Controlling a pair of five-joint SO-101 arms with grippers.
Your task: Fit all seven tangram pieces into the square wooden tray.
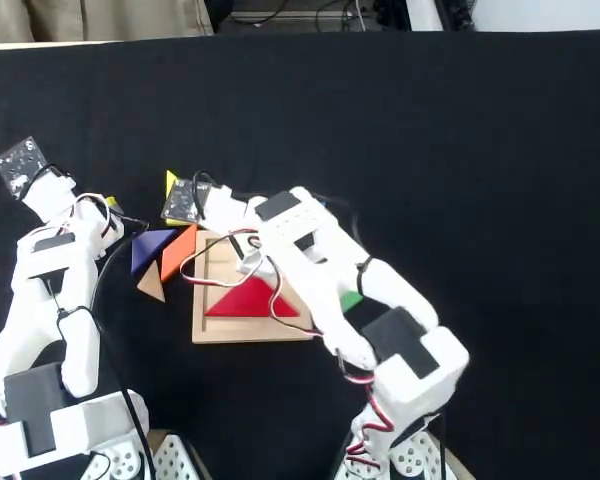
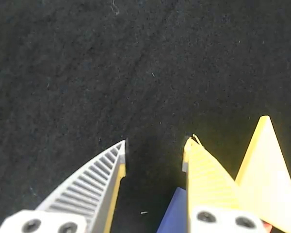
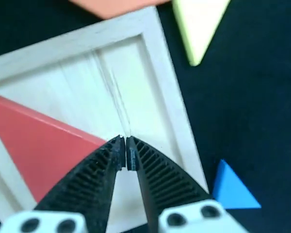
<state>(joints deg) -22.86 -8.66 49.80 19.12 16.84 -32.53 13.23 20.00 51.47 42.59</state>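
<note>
Black cloth (image 1: 460, 150) covers the whole table, and both arms lean over its left half. The right arm (image 1: 320, 270) stretches across the square wooden tray (image 1: 250, 332), hiding its far side. The left arm (image 1: 50, 290) stands just beside the loose pieces, probably ready to pick one up. A big red triangle (image 1: 252, 299) lies flat inside the tray (from where I stand, the only piece clearly in it). The right gripper (image 3: 124, 145) hangs over the bare tray floor at that triangle's edge, its tips pressed together on nothing, which looks to me more like nudging than grasping. Off the tray's left corner sit an orange piece (image 1: 179, 252), a dark blue triangle (image 1: 148, 247) beside it, a yellow triangle (image 1: 170, 183) farther back and a small tan triangle (image 1: 152, 289). The left gripper (image 2: 155, 150) hovers over cloth near the yellow one, fingers spread with nothing between them. A sliver of green (image 1: 351, 300) peeks from under the right arm.
</note>
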